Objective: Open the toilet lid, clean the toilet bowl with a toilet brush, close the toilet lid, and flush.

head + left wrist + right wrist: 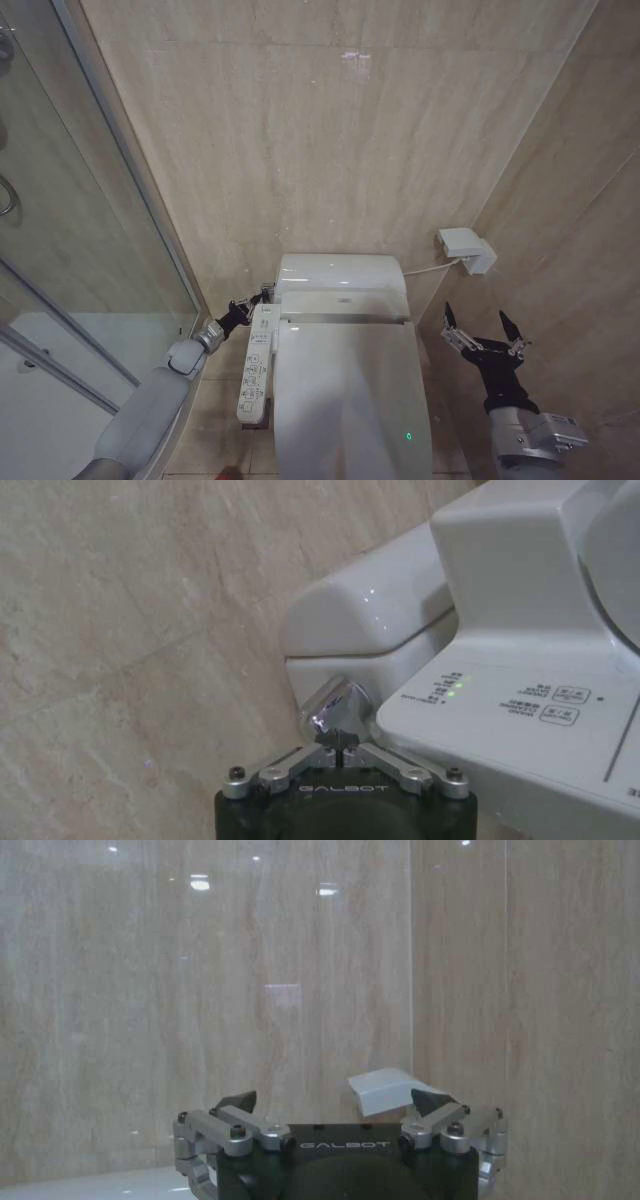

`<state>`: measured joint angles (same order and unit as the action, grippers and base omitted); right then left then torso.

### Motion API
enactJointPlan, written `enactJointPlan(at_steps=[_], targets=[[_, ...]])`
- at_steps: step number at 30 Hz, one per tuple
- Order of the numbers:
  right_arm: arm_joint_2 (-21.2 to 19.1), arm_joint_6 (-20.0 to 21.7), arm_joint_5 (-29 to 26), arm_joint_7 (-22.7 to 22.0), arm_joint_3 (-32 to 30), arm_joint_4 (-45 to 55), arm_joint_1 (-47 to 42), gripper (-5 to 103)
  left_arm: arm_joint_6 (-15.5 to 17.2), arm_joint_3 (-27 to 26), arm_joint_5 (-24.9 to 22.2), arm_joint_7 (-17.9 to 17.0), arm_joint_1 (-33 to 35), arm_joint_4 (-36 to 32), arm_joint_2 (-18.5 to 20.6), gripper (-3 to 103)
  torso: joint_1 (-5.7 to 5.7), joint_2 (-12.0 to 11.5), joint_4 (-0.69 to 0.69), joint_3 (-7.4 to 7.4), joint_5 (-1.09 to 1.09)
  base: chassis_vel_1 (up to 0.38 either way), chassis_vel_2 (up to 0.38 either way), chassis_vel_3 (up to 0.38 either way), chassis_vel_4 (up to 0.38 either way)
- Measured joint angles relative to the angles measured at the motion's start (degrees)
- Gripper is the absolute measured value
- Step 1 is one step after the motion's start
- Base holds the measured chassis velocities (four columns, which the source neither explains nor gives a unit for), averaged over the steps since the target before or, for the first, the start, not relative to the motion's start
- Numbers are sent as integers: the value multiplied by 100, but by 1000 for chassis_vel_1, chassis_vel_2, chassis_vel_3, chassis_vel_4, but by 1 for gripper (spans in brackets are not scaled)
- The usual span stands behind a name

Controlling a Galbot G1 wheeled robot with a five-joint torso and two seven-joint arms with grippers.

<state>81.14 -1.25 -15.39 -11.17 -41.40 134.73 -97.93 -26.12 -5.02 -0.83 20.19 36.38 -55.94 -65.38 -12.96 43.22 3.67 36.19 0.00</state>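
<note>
Toilet lid (pixel 345 400) down flat over the bowl, green light near its front edge. Tank (pixel 340 272) sits behind the lid against the tiled wall.

Left hand (pixel 262 296) reaches in at the tank's left side, just behind the side control panel (pixel 256 365). In my left wrist view the left hand (pixel 338 744) has its fingers pressed together, tips touching the chrome flush lever (pixel 336 703) on the tank's side.

Right hand (pixel 483 332) hangs to the right of the lid, apart from it, fingers spread wide, holding nothing. White wall box (pixel 467 249) above it, right of the tank.
</note>
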Motion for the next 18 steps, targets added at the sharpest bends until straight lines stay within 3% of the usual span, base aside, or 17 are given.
enactJointPlan(at_steps=[18], targets=[[0,0,0,0,0,0,0,100,22,-46,0,22,66,-101,37,0,0,-1,2,0,-1,0,0,0,0]])
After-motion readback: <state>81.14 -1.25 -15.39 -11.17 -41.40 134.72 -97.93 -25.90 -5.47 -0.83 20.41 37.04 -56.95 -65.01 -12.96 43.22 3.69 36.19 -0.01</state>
